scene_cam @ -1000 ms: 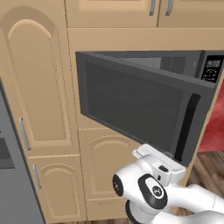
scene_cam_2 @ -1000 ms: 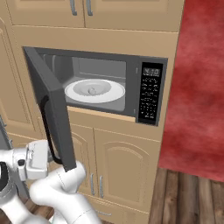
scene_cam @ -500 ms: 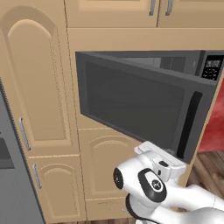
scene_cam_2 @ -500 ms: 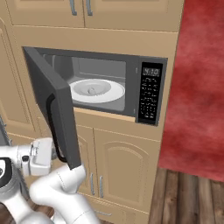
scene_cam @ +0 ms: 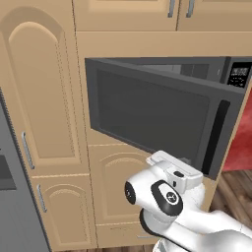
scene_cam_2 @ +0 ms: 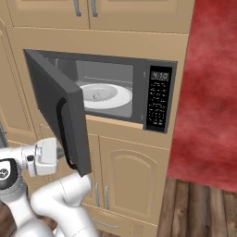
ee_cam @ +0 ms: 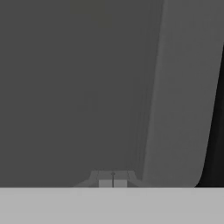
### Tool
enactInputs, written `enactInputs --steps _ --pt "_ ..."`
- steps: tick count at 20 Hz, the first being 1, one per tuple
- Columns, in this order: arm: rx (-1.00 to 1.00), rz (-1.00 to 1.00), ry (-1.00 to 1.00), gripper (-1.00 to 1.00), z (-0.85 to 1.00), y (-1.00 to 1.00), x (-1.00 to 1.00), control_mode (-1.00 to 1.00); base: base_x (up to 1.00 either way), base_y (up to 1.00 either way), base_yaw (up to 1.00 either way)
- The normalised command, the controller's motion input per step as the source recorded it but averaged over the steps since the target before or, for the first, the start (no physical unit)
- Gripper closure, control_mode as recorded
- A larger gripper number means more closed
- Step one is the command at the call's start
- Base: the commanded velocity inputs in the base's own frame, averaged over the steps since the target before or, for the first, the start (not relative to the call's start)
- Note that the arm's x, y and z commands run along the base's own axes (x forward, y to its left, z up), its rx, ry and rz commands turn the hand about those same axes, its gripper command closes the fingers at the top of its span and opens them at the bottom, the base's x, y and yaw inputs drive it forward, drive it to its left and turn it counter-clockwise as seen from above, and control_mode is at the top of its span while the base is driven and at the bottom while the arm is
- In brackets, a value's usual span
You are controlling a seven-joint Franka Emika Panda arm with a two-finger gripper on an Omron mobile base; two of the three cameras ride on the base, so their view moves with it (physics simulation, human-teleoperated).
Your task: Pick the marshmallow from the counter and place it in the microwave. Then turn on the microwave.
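**Closed gripper presses at open microwave door**

The robot's two small light grey finger tips stand together, no gap between them, in the hand view, where the gripper [ee_cam: 113,181] faces the smooth dark grey outer face of the door [ee_cam: 87,87] at very close range; whether it touches the panel cannot be told. To the right in that view, a lighter grey rounded edge band runs down the door.

From the right base view, the gripper [scene_cam_2: 59,152] sits low behind the door's black vertical handle [scene_cam_2: 61,134], just beside the door's lower near corner. The wide dark grey built-in microwave [scene_cam_2: 157,99] stands open, its door swung out to the left. Inside, a white round plate [scene_cam_2: 109,95] lies on the cavity floor, and on it rests the tiny off-white roundish marshmallow [scene_cam_2: 97,96], far back and to the right of the gripper, well apart from it. The glossy black button panel [scene_cam_2: 158,104] occupies the microwave's right side.

The left base view gives the door's flat dark window [scene_cam: 152,115] at a slant, hiding the cavity. Light tan arched wooden cabinet doors [scene_cam: 42,98] surround the appliance; a red wall [scene_cam_2: 213,88] stands at far right.
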Motion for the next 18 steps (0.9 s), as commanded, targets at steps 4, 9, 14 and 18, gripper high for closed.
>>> enactInputs --steps 4,9,14,18 --pt "-0.01 0.07 -0.01 1.00 0.11 0.00 0.31 -1.00 0.00 0.00 0.00" --pt "0.00 0.06 0.00 1.00 0.15 0.00 0.29 -1.00 0.00 0.00 0.00" --pt "0.00 0.07 0.00 1.00 0.14 -0.01 0.27 -1.00 0.00 0.00 0.00" --pt "0.00 0.07 0.00 1.00 0.13 -0.02 0.24 -1.00 0.00 0.00 0.00"
